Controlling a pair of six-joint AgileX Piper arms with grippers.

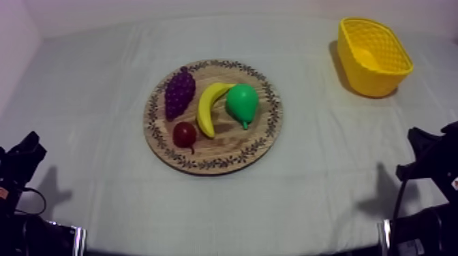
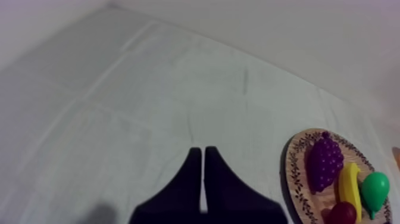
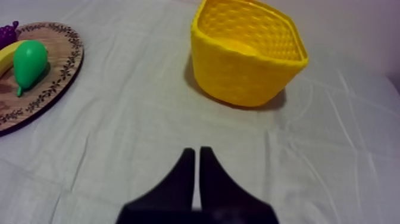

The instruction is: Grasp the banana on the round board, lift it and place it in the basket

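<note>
Banana [image 1: 212, 107] lies on the wooden board [image 1: 218, 163], between grapes [image 1: 179, 92] and pear [image 1: 242, 103]. It is probably light, stiff and slippery, so pinch it across the middle. One of each fruit, also one small red fruit [image 1: 185, 134], and one yellow basket [image 1: 364, 78]. Left gripper [image 2: 203, 150] and right gripper [image 3: 197, 151] are pressed together, empty.

Worktop [image 1: 327, 187] covered by a creased grey-white cloth. Directly on it: round wooden board with patterned rim [image 1: 232, 147] mid-worktop, yellow lattice-walled basket [image 1: 371, 78] upright at far right. The two are well apart.
</note>
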